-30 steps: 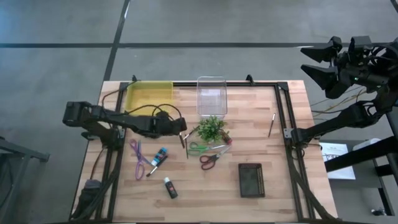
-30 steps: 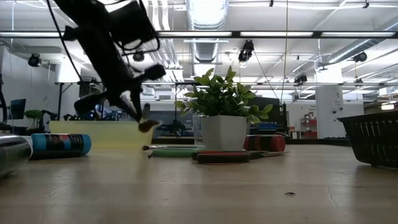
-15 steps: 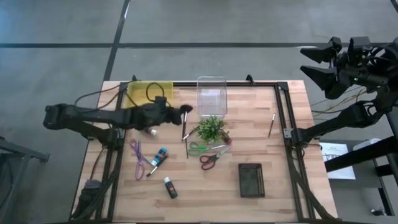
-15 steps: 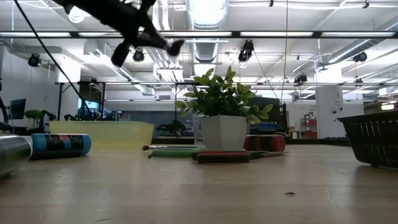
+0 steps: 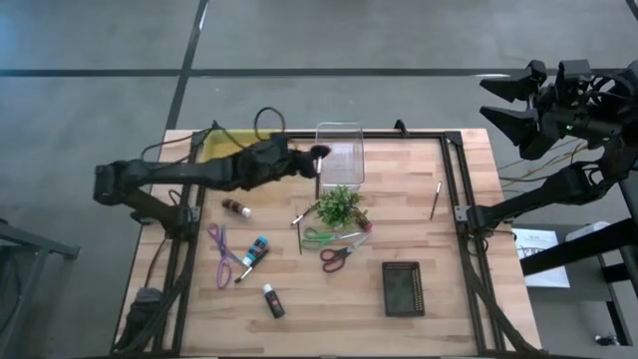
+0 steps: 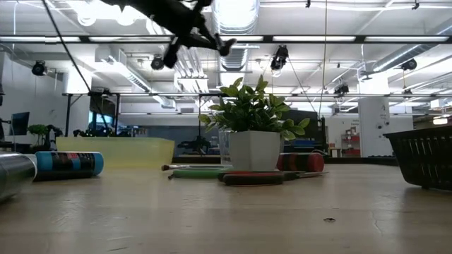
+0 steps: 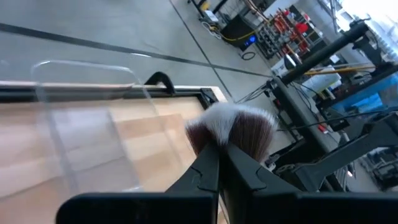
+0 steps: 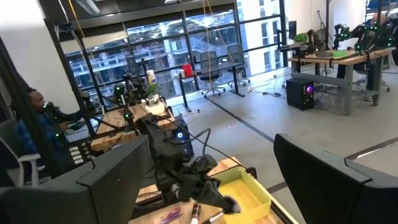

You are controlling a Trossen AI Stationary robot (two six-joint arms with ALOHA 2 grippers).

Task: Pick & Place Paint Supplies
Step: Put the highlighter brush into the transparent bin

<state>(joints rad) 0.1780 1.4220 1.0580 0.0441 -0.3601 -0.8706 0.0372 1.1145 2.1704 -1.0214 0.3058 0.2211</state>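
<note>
Now the fan brush point(image 7: 235, 127) is pinched by its ferrule between the left gripper point(image 5: 311, 154) fingers, held aloft just beside the clear bin point(image 5: 339, 153) at the tabletop's point(image 5: 399, 199) far edge. Released early, it could glance off the rim and drop onto the wood. The right gripper point(image 5: 518, 105), fingers spread, waits off the tabletop's right side.

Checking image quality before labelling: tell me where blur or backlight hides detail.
Left wrist view: the fan brush with brown-and-white bristles is soft, the clear plastic bin hazy. Low view: the left gripper is a silhouette against ceiling lights. High view: evenly lit.
</note>
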